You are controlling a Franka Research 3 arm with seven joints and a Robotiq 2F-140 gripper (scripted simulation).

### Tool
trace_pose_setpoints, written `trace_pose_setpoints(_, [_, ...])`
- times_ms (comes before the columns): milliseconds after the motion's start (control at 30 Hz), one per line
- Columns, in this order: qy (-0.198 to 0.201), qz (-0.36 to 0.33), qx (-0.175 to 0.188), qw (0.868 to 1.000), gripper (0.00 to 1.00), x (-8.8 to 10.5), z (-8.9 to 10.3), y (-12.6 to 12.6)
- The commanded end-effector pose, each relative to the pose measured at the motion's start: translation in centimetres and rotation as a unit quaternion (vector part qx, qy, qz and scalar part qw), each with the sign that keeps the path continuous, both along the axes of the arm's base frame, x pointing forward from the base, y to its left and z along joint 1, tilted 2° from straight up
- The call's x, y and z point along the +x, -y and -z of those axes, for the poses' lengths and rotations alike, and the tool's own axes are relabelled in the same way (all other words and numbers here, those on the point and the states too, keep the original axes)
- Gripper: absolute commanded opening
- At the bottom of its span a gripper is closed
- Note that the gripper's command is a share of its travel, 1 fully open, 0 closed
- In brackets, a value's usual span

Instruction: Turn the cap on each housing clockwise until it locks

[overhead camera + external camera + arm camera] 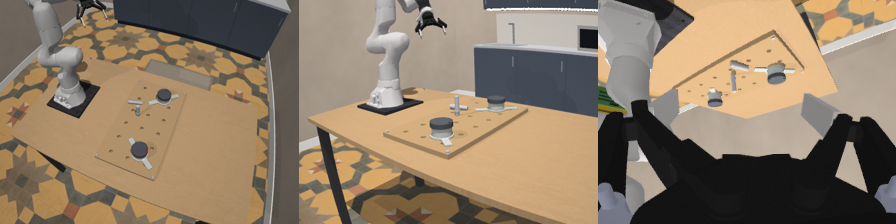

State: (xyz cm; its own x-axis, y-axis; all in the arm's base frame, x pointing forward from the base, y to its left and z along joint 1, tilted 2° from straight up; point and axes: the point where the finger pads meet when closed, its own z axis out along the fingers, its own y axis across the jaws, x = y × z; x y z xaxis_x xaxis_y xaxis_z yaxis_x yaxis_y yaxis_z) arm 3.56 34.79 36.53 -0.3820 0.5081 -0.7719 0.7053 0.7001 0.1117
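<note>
Meanwhile, both housings [139,158] [163,102] [441,132] [496,106] [715,95] [776,68] upright on the board [126,165] [415,142] [698,80], each under a dark cap

your arm [48,29] [386,56] [629,75] is pale grey-white, with smooth, rounded, tube-like links and thin seams between sections. its foot flares out, with small knobbly fittings on one side. your gripper [90,13] [432,33] [742,102] is black, with angular, jointed linkages and flat, light grey finger pads.
</note>
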Motion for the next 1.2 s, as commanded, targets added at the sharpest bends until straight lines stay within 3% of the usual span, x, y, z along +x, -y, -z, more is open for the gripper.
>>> trace_pose_setpoints(0, [0.000,0.000,0.000,1.000,1.00,0.0,0.0,0.0])
trace_pose_setpoints(833, [0.001,0.007,0.005,1.000,1.00,0.5,0.0,0.0])
trace_pose_setpoints(933, [0.005,0.049,0.034,0.998,1.00,3.3,0.4,-0.1])
trace_pose_setpoints(1033, [0.015,0.141,0.093,0.985,1.00,9.4,1.1,0.5])
trace_pose_setpoints(1100, [0.015,0.141,0.093,0.985,1.00,9.4,1.1,0.5])
trace_pose_setpoints(1167, [0.025,0.223,0.141,0.964,1.00,15.2,2.0,1.9])
